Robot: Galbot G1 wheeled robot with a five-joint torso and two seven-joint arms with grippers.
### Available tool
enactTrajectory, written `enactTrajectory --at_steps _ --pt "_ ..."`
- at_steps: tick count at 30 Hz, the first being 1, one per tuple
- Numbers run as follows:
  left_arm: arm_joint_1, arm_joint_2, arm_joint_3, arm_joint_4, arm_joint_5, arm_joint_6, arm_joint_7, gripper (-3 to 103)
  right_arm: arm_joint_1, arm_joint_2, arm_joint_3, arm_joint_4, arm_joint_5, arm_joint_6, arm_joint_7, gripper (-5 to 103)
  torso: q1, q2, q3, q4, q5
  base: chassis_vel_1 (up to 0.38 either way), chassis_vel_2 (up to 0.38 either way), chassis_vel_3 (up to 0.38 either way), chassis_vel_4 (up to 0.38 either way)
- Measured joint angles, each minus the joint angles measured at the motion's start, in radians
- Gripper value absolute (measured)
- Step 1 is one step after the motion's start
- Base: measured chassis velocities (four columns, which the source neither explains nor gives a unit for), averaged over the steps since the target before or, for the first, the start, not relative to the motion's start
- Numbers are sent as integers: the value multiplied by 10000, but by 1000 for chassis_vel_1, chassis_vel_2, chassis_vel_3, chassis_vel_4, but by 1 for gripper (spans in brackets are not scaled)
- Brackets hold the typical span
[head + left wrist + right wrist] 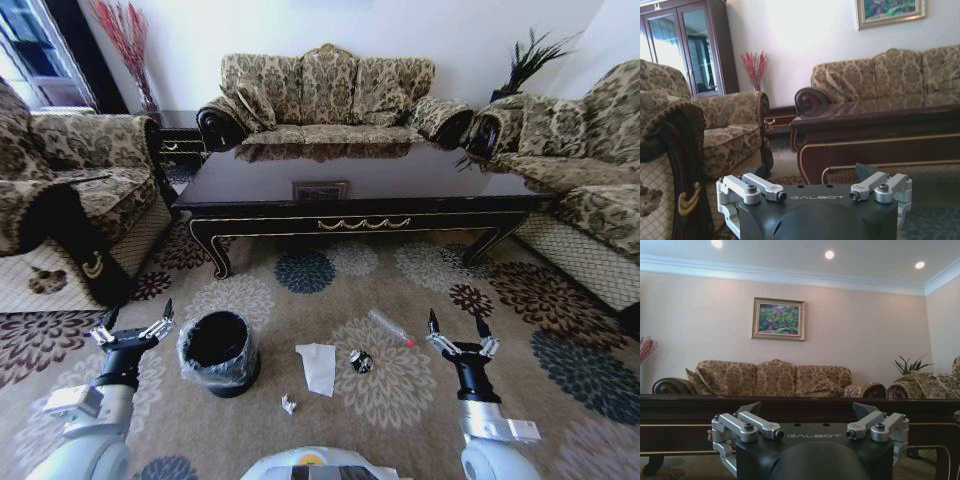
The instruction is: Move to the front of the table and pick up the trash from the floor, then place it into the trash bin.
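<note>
From the head view, the robot faces the table (pixel 350 190). The trash lies on the carpet before it: a napkin (pixel 318 366), a bottle (pixel 390 327) and a dark wrapper (pixel 361 361), all right of the trash bin (pixel 219 352). The left claw (pixel 132 330) and right claw (pixel 460 335) both hover, fingers apart and empty.

The left wrist view shows the table's left front corner.

The right wrist view faces its front edge.

The napkin looks limp and light, best pinched at an edge; the bottle seems slick, best gripped mid-body.

Two black cylindrical wrists showing white GALBOT lettering, left gripper (pixel 134 325) and right gripper (pixel 460 330) bearing silver metal linkages with dark screws, black pointed fingertips (pixel 433 321), silvery-grey arm shells, white rounded torso showing below
</note>
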Motion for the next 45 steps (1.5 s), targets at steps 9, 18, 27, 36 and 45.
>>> enactTrajectory --at_steps 9,18,27,36,45 --pt "-387 1553 199 989 -761 1267 128 100 -9 -27 -11 -10 -221 -128 192 100 -5 1 -5 -4 -3 0 0 0 0" --pt "-379 1979 262 1327 -1181 3967 -223 100 -74 -33 17 287 -446 -819 422 100 -5 0 -4 0 -2 0 0 0 0" --pt "-853 2010 471 2217 -1510 4883 -743 100 -113 16 -130 270 -577 -906 430 100 -5 1 -4 -1 -1 0 0 0 0" --pt "-1449 1783 955 3341 -1367 3887 -198 100 -195 13 -133 206 -631 -874 430 100 -5 1 -3 -2 -2 0 0 0 0" --pt "-1876 1623 1341 4022 -1193 3522 -128 100 -202 28 -159 103 -663 -849 420 100 -4 0 -3 -2 -1 0 0 0 0"
